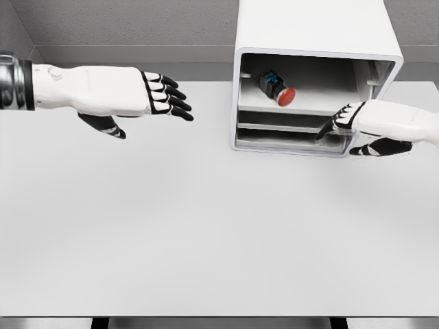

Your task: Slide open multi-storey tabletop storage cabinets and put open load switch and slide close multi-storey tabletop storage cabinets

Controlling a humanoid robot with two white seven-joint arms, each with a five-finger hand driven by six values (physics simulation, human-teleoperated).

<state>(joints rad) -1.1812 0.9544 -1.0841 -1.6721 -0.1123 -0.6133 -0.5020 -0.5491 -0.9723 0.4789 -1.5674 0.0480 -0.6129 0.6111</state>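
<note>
On table (206, 226), far right: white cabinet (312, 27), front open, switch (277, 88) with red button lying on upper shelf. At left, well apart from cabinet: left hand (130, 92) hovering, fingers straight and loosely spread, holding nothing. At cabinet's lower right: right hand (367, 123), fingers extended, tips touching lower shelf edge, gripping nothing.

left hand (127, 96) fingers extended, right hand (374, 127) fingers extended

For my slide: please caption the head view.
Load switch inside open cabinet; right hand at its front, left hand apart.
</note>
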